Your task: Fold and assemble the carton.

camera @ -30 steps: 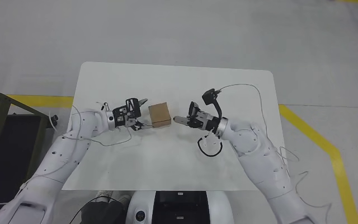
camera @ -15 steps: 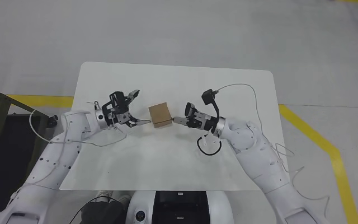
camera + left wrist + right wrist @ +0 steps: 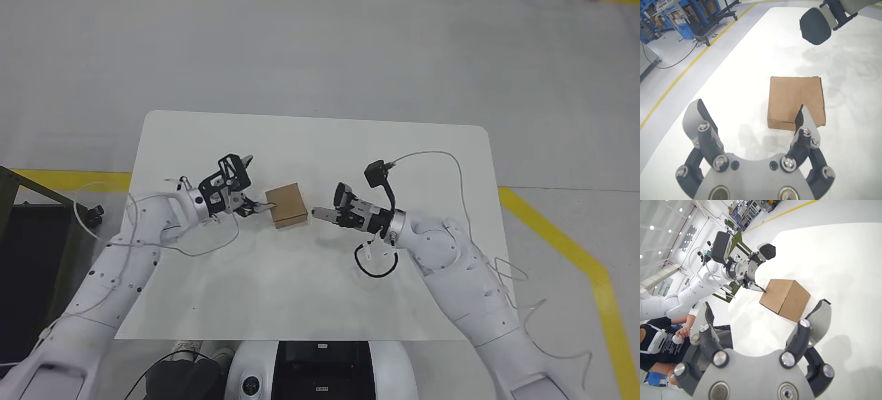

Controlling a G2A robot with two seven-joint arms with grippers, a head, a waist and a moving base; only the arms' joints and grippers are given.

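The closed brown carton (image 3: 286, 204) sits in the middle of the white counter (image 3: 420, 160) between both arms, the left jaws spread wide with one fingertip (image 3: 803, 113) touching its side, the right jaws equally wide, empty, just beside its opposite side.

One carton (image 3: 286, 204), one table (image 3: 300, 140), two pincers (image 3: 253, 184) (image 3: 325, 203).

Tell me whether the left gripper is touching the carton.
Touching. The right wrist view shows one fingertip of the open left gripper meeting the side of the carton, no gap.
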